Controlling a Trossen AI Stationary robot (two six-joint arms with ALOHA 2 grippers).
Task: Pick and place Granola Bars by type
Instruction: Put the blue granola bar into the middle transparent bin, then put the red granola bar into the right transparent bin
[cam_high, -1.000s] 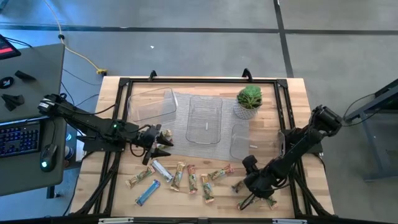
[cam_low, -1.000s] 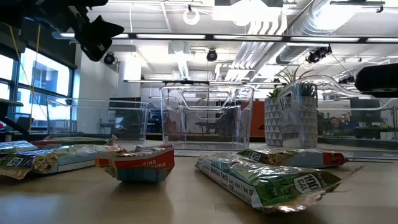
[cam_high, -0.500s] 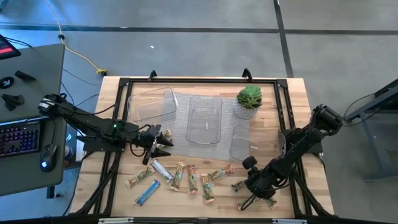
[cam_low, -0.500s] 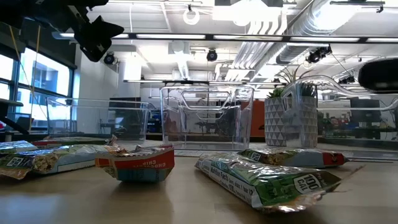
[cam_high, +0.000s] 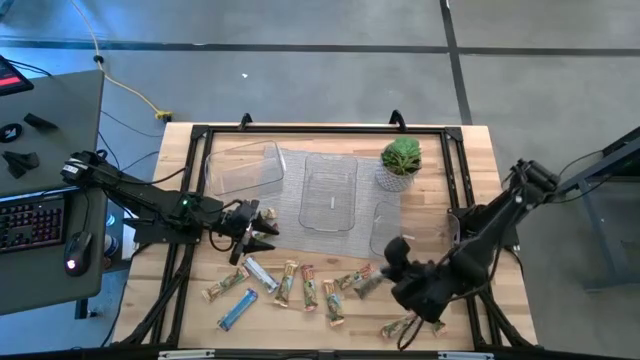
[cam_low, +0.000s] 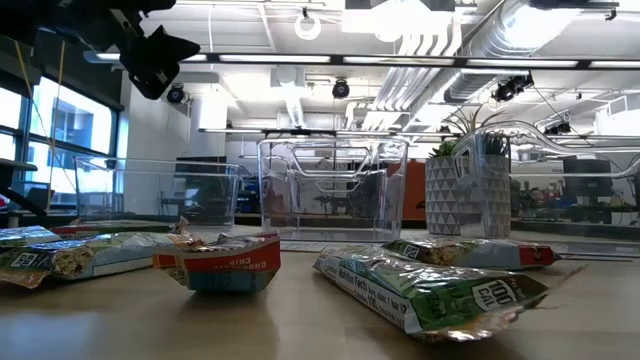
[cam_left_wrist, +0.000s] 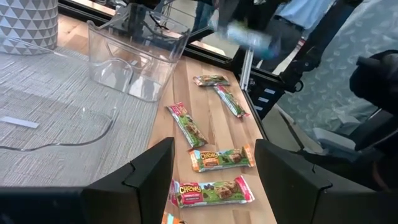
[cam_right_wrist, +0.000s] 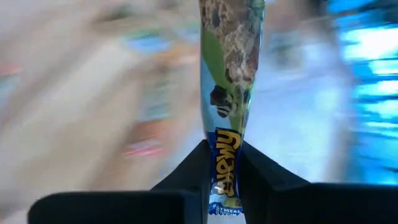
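Note:
Several granola bars (cam_high: 290, 284) in green, tan and blue wrappers lie flat on the wooden table's near part; they also show in the low view (cam_low: 430, 292). My right gripper (cam_high: 380, 276) is over the near right area, shut on a green-wrapped bar (cam_right_wrist: 227, 74). Another bar (cam_high: 404, 327) lies near the front edge, under the right arm. My left gripper (cam_left_wrist: 211, 186) hovers open over the table's left side, above the bars (cam_left_wrist: 211, 158), with nothing between its fingers. My right gripper pinches the green bar by one end (cam_right_wrist: 225, 163) between its two fingers. The bar runs on straight ahead of the fingers, in line with them. In the high view the bar (cam_high: 368, 284) shows lifted clear of the table.
Three clear plastic trays stand along the far half: left (cam_high: 243, 168), middle (cam_high: 330, 193) and right (cam_high: 392, 226). A small potted plant (cam_high: 401, 163) stands behind the right tray. A grey mat (cam_high: 292, 205) lies under the middle tray.
My right gripper has shut on the green bar on the table's near right and has risen with it, going a little toward the far edge. The bar has come off the table. The right arm has gone up out of the low view.

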